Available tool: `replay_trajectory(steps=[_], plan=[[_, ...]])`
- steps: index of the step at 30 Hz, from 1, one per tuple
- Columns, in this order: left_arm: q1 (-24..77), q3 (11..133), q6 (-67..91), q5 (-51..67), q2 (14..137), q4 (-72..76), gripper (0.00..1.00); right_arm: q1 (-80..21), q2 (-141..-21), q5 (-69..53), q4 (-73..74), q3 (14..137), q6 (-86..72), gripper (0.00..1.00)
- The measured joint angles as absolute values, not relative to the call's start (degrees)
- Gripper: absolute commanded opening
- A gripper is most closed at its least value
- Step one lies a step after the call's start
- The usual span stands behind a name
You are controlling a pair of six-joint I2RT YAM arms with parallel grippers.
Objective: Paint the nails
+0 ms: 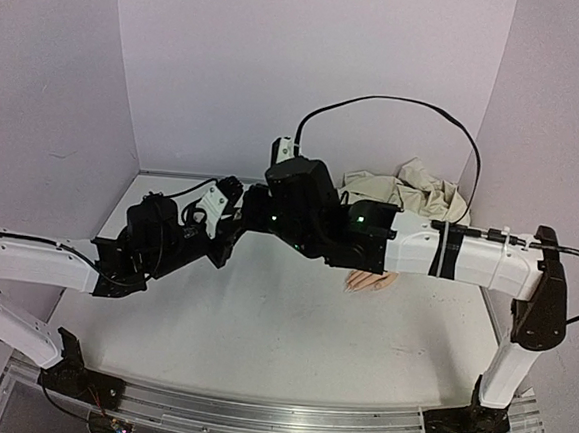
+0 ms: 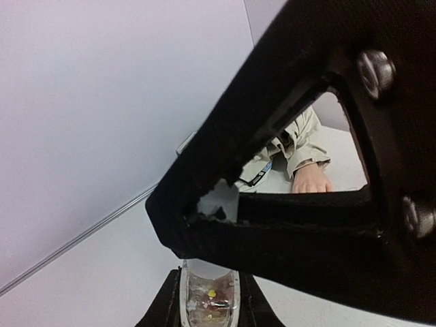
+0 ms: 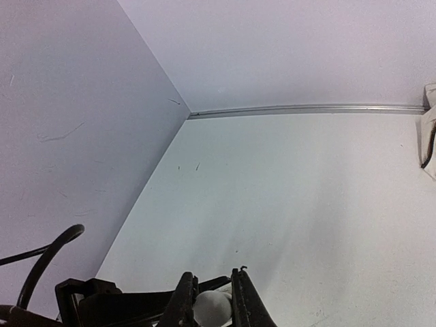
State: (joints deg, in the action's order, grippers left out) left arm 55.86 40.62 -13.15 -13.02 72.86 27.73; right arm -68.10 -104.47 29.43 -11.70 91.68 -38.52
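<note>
The pale mannequin hand (image 1: 370, 281) lies on the table, poking out from under my right forearm, with its beige jacket sleeve (image 1: 407, 191) behind it. Its nails are too small to make out. In the left wrist view the hand (image 2: 312, 180) and sleeve (image 2: 300, 136) show through a gap in the right gripper's black body. My left gripper (image 2: 210, 310) is shut on a small clear bottle (image 2: 210, 300) with specks inside. My right gripper (image 3: 214, 303) is shut on a rounded white cap (image 3: 212, 308) directly above that bottle. Both grippers meet left of centre, left (image 1: 227, 222), right (image 1: 252, 214).
White walls enclose the table on the left, back and right. A metal strip (image 3: 306, 109) runs along the foot of the back wall. The crumpled beige jacket fills the back right corner. A black cable (image 1: 399, 105) arcs over the right arm.
</note>
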Motion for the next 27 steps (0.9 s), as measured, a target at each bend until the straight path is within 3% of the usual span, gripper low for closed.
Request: replay_trajectory(steps=[4, 8, 12, 19, 27], plan=[[57.3, 37.2, -8.8, -13.1, 71.5, 32.6, 0.0, -68.8, -103.2, 28.3, -10.9, 91.2, -36.0, 0.24], [58.1, 33.8, -1.4, -11.6, 68.9, 32.3, 0.0, -68.6, -100.6, 20.2, -12.1, 87.1, -32.9, 0.61], [58.0, 33.3, 4.9, -10.0, 66.0, 25.3, 0.0, -67.0, -95.7, 9.5, -13.3, 80.5, -27.8, 0.77], [56.1, 33.3, 12.1, 2.0, 57.5, 15.0, 0.0, -57.6, -88.2, -14.7, -16.1, 73.9, -20.4, 0.8], [55.4, 33.3, 16.1, 19.7, 52.2, 13.7, 0.0, -54.9, -88.0, -37.7, -20.2, 73.1, -17.8, 0.72]])
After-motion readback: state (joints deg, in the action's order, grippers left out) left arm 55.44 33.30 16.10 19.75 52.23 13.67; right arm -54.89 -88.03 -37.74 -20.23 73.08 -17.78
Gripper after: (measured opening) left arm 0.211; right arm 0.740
